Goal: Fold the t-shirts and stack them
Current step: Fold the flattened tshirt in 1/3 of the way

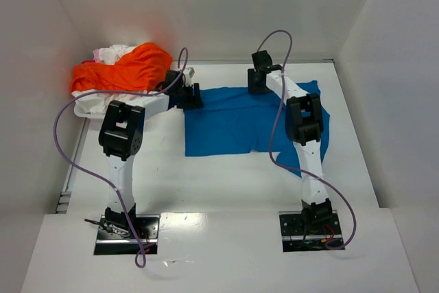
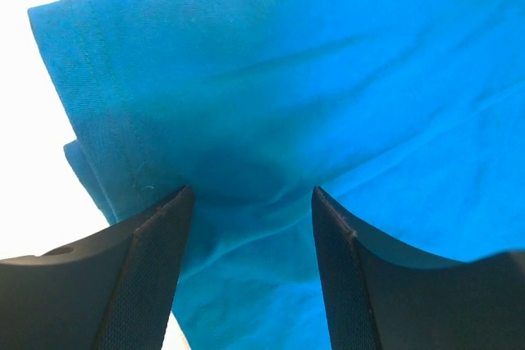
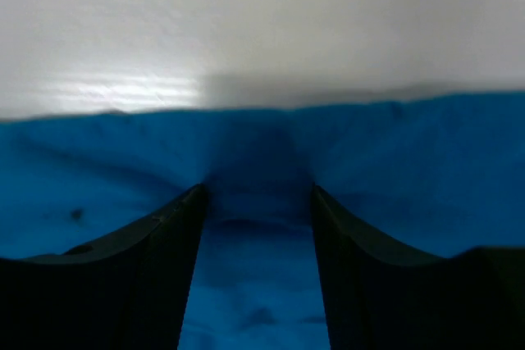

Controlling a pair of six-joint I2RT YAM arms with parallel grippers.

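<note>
Both arms stretch forward — left gripper at ten o'clock on the blue t-shirt, right gripper at twelve — each partly open.

High rear overview; two wrist close-ups on the blue t-shirt

I am looking at the blue shirt, and it is showing as soft matt knit cloth, lightly creased, with a stitched hem along its edge. The orange shirt at the far left is reading as the same dull cloth, rumpled, beside whitish cloth shirts. The table is appearing smooth and white. On the left gripper the fingers are looking like matt black plastic, their inner pads finely ribbed. The base plates are looking dark and glossy.
</note>
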